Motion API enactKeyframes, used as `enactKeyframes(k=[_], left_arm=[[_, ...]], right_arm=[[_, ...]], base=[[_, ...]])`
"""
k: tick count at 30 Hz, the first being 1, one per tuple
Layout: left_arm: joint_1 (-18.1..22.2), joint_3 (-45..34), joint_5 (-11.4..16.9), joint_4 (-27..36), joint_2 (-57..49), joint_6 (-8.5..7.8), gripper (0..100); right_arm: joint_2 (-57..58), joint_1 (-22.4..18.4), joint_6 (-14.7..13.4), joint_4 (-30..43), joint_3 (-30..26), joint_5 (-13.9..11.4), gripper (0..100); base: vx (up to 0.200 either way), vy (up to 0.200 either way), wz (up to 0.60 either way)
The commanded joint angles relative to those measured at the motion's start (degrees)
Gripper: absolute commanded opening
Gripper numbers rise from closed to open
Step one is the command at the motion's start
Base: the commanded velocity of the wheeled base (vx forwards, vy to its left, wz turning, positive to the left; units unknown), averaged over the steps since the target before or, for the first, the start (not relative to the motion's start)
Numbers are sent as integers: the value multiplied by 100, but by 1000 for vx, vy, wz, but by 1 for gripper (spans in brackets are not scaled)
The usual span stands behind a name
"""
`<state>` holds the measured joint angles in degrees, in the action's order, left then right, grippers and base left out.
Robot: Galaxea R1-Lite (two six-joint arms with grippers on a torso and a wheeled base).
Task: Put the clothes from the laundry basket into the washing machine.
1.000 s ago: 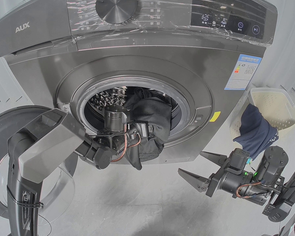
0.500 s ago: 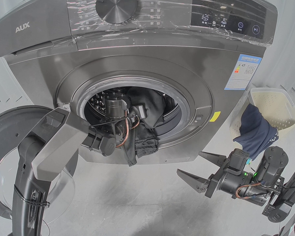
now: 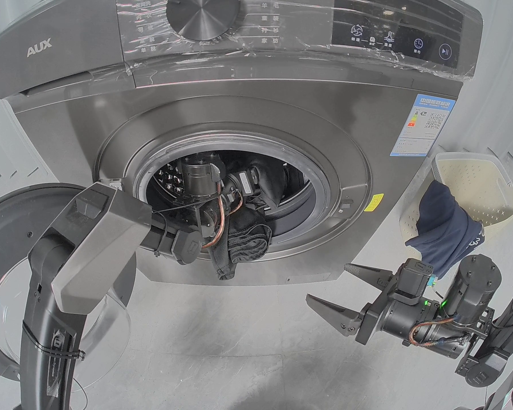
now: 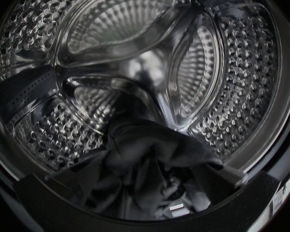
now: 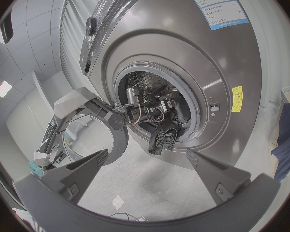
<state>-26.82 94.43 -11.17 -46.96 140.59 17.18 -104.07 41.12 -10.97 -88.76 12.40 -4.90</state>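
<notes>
A black garment [image 3: 242,245] lies partly inside the washing machine [image 3: 239,103], with a fold hanging over the lower rim of the drum opening. My left gripper [image 3: 260,179] is inside the drum [image 4: 248,65], open at the garment's upper part [image 4: 141,158], and the cloth hides most of the fingers. To the machine's right, a cream laundry basket [image 3: 484,186] stands on the floor with a navy garment [image 3: 444,229] draped over its near edge. My right gripper [image 3: 329,287] hangs open and holds nothing, low in front of the machine and left of the basket.
The round machine door [image 3: 5,246] stands swung open at the left, behind my left arm. Grey floor [image 3: 222,343] lies in front of the machine. A white wall [image 3: 501,86] is behind the basket.
My left arm has pushed deeper into the drum, dragging the black garment in with it; less cloth hangs outside the rim. The right arm has hardly moved.
</notes>
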Motion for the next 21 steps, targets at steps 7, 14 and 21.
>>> enactKeyframes(k=[7, 14, 21], left_arm=[[-342, -1541, 194, 776, -876, 40, 100], [-306, -1735, 255, 1031, -806, -21, 100], [-280, -1665, 273, 1040, -647, -153, 0]], right_arm=[[-17, 1, -1, -1, -1, -2, 100], [1, 1, -1, -1, 8, -2, 100], [1, 1, -1, -1, 43, -2, 100]], base=[[0, 0, 0], [0, 0, 0], [0, 0, 0]])
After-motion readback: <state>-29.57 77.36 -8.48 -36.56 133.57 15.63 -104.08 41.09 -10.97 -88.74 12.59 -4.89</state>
